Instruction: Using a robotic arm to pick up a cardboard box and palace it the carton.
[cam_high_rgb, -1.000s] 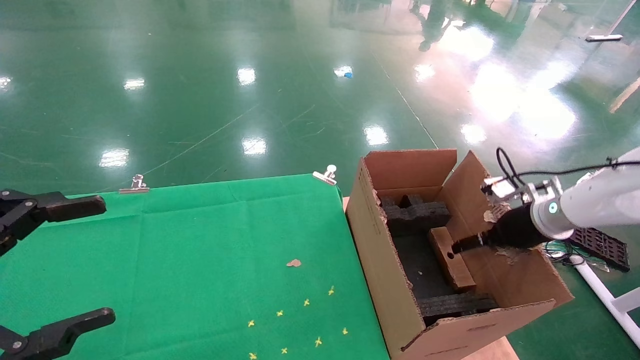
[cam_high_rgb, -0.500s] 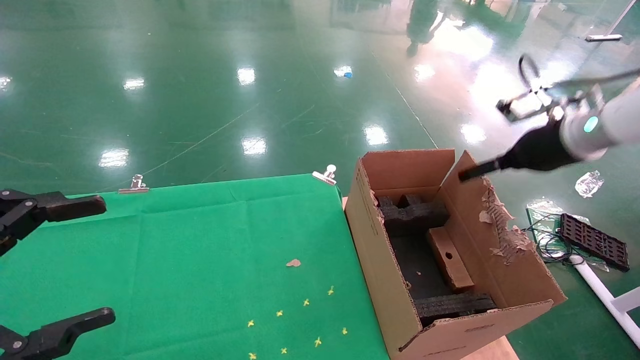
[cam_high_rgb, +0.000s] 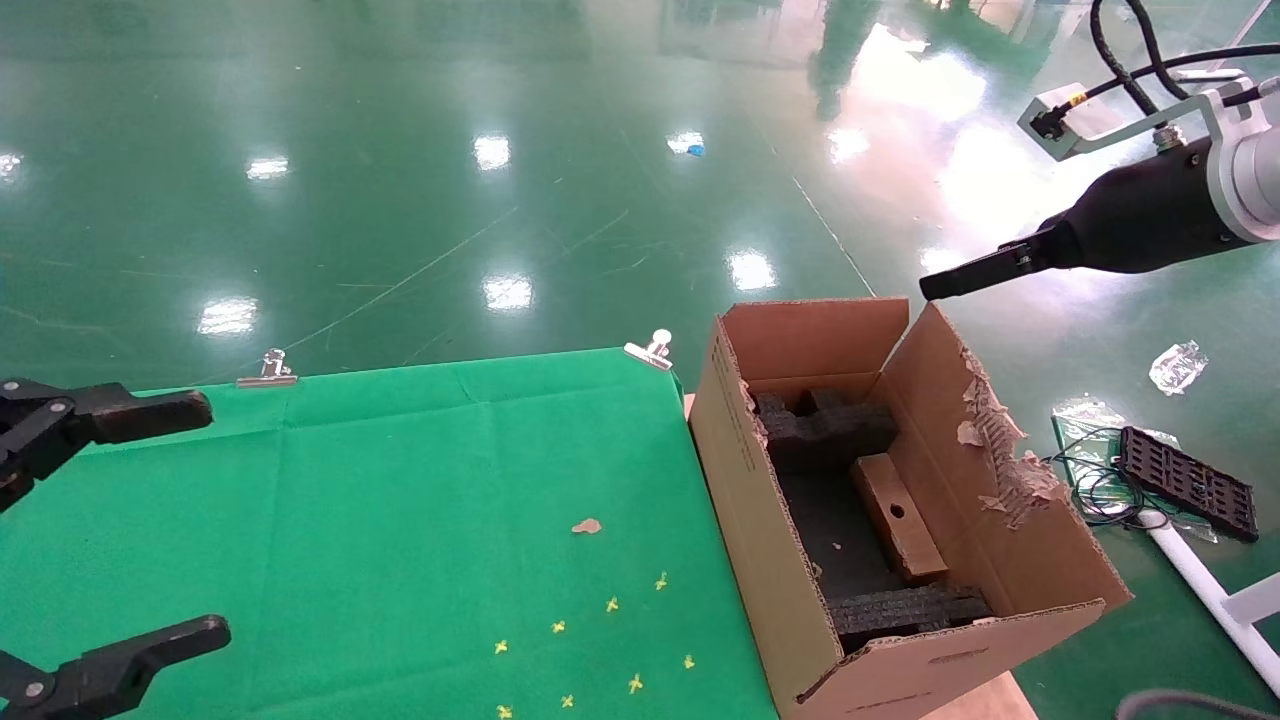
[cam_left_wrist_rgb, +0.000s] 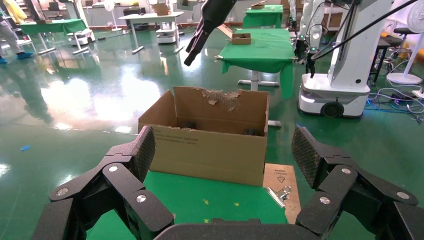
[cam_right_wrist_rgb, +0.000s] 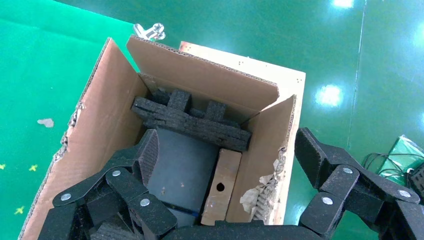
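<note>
The small cardboard box (cam_high_rgb: 898, 518) stands on edge inside the carton (cam_high_rgb: 760, 540), against its right wall, with the round hole facing up. It also shows in the right wrist view (cam_right_wrist_rgb: 220, 187), between black foam blocks (cam_high_rgb: 828, 430). The white robotic arm (cam_high_rgb: 1262, 165) holds my right gripper (cam_high_rgb: 935, 288) high above the carton's far right flap; it is open and empty (cam_right_wrist_rgb: 227, 150). My left gripper (cam_high_rgb: 200, 518) is open and empty over the left edge of the green table, facing the carton (cam_left_wrist_rgb: 210, 150).
The green cloth table (cam_high_rgb: 400, 480) carries metal clips (cam_high_rgb: 652, 348), a brown scrap (cam_high_rgb: 587, 526) and yellow marks. On the floor to the right lie a black tray (cam_high_rgb: 1190, 482), cables and a white frame (cam_high_rgb: 1205, 590).
My right gripper has risen out of the carton, up and to the right, leaving the cardboard box inside. The left gripper has not moved.
</note>
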